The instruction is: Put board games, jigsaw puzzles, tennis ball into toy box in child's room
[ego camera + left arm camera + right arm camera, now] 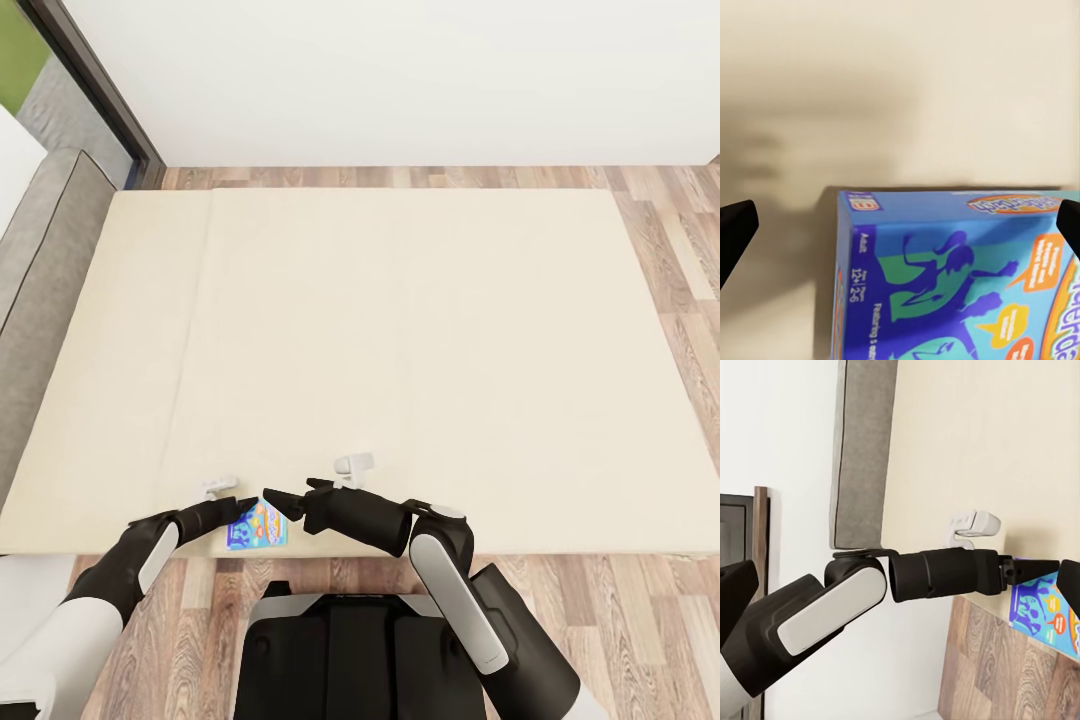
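Observation:
One board game (pixel 257 525), a flat blue box with colourful print, lies on the cream mattress of the bed (pixel 400 330) at its near edge. My left gripper (pixel 243 504) hovers right over the box's far end, and my right gripper (pixel 276 498) points at it from the other side, tips almost meeting. In the left wrist view the box (pixel 952 277) lies close below the open left gripper (pixel 900 221), one dark finger (pixel 735 229) at each side of the view. The right gripper (pixel 900 585) is open too, facing the left forearm and the box (pixel 1046 611).
The bed's grey padded edge (pixel 45 270) runs along the left. Wood-plank floor (pixel 670 260) borders the bed at the right, far and near sides. A dark frame (pixel 100 90) stands at the far left by the white wall. A small white fitting (pixel 353 463) shows by each wrist.

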You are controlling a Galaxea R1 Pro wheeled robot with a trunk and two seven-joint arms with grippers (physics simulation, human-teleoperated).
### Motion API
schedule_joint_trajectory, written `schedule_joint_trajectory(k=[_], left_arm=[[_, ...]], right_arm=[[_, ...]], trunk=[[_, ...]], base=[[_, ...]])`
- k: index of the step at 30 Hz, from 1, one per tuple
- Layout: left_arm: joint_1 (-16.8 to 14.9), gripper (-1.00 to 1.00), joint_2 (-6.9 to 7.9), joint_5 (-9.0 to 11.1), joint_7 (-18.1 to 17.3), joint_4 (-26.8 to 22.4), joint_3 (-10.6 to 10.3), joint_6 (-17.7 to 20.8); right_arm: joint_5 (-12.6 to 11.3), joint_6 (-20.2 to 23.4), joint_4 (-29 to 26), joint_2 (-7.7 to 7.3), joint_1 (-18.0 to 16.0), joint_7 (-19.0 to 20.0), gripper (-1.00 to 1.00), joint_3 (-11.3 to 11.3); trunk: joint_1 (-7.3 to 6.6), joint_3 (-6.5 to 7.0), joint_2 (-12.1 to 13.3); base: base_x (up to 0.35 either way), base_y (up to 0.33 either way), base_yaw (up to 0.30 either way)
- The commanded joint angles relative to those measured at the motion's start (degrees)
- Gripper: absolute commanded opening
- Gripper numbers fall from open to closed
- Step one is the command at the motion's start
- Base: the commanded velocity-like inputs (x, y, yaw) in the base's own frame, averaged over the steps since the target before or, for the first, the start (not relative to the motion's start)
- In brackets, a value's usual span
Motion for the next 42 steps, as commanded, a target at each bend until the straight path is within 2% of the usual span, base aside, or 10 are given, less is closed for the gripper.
schedule_joint_trajectory(k=[1,34,42], left_arm=[[0.03,1.00,-1.01,1.37,-0.39,2.91,0.03,0.93],[0.03,1.00,-1.01,1.37,0.09,2.91,0.11,1.37],[0.03,1.00,-1.01,1.37,0.19,2.91,0.65,1.41]], right_arm=[[0.08,0.26,-0.02,0.02,-0.02,0.15,1.00,-0.06],[0.08,0.26,-0.03,0.05,-0.02,0.16,1.00,-0.06],[0.08,0.26,-0.02,0.04,-0.02,0.16,1.00,-0.06]], trunk=[[0.07,-0.07,-0.05],[0.07,-0.07,-0.05],[0.07,-0.07,-0.05]], base=[[0.000,-0.002,0.000],[-0.012,0.000,0.000],[0.000,0.000,0.000]])
